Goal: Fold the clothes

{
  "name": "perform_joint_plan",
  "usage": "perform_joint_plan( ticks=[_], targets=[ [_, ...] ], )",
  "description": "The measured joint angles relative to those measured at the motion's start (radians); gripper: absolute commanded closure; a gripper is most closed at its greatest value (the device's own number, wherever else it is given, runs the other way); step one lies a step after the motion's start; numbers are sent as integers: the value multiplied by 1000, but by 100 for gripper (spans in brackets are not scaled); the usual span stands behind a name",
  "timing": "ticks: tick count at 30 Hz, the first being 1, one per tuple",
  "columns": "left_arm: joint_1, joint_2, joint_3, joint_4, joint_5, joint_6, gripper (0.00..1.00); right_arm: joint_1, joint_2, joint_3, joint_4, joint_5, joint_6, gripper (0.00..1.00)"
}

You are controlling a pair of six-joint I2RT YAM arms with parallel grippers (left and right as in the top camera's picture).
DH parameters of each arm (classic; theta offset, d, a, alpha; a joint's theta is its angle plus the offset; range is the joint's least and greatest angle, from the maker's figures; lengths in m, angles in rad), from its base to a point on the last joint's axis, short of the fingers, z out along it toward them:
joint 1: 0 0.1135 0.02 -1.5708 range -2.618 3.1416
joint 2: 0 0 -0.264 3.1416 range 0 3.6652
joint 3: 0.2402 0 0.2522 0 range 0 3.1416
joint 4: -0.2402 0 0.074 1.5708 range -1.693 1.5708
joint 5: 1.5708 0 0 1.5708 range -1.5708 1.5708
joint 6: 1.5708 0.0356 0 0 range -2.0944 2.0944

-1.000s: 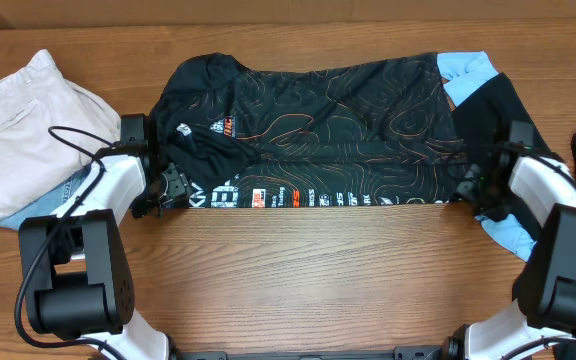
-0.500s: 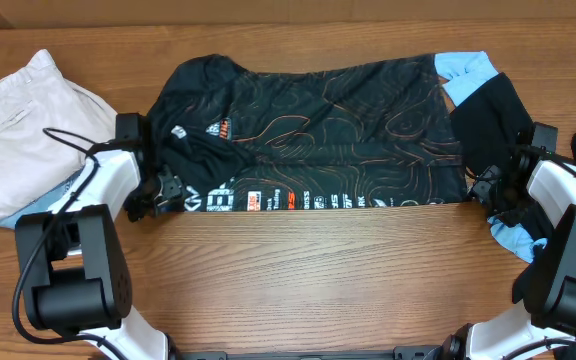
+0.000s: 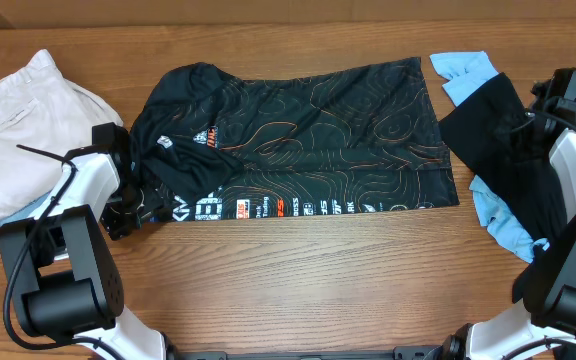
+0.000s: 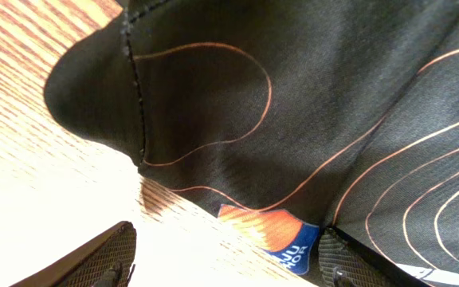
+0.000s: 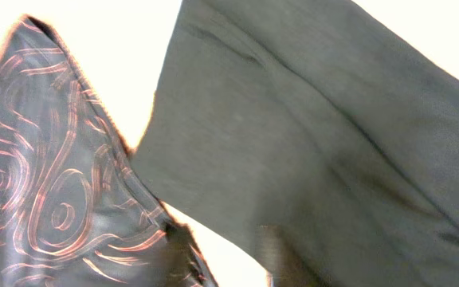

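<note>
**Left claw** (image 4: 233, 253), at 9 o'clock on the table (image 3: 318, 290), is released. Its two fingertips stand wide apart, and the near corner of the jersey (image 3: 298, 140) lies on the wood just beyond them, unpinched.

**Right claw** (image 3: 556, 98) was at the jersey's 4 o'clock corner a second ago. It has since swung up to about 2 o'clock, above the black garment (image 3: 498, 150). Its fingers are partly open, but whether they are moving cannot be told.

**Change.** A second ago the jersey's logo hem was stretched between the two claws. Now neither holds it. The jersey lies spread as a wide band from the centre toward 12 o'clock, shifted a little toward 9 o'clock, with some bunching at its 9 o'clock end.

**Meaning for the task.** The pull-and-lay step appears finished, and the jersey looks ready for a further fold. The black garment and the blue garment (image 3: 465, 68) beneath it, at 3 o'clock just beside the jersey, remain unfolded.
</note>
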State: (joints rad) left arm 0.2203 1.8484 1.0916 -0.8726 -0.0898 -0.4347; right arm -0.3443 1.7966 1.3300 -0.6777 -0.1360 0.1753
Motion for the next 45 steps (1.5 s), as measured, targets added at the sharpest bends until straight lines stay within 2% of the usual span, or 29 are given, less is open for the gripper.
perform_joint_plan(
  ticks=[3,10,16,24,27,31,36,40,45],
  targets=[
    [-5,-3,-6,11,3,10,23,11,6,0,34,-31,-47,85],
    [-5,-5,-10,47,14,19,21,44,106,1,105,-62,-118,85],
    [-5,-5,-10,59,22,18,21,51,275,1,215,-79,-136,85],
    [-5,-5,-10,80,40,18,21,52,311,17,343,-5,-134,83],
    [-5,-5,-10,82,41,18,21,41,317,17,373,103,-123,78],
    [-5,-5,-11,86,44,18,21,-17,318,19,375,229,-65,61],
    [-5,-5,-11,87,44,18,21,-128,322,26,369,238,-32,41],
    [-5,-5,-11,88,47,18,21,-149,322,52,318,180,-30,37],
    [-5,-5,-11,88,47,18,21,-71,285,77,175,78,-38,34]
  ],
)
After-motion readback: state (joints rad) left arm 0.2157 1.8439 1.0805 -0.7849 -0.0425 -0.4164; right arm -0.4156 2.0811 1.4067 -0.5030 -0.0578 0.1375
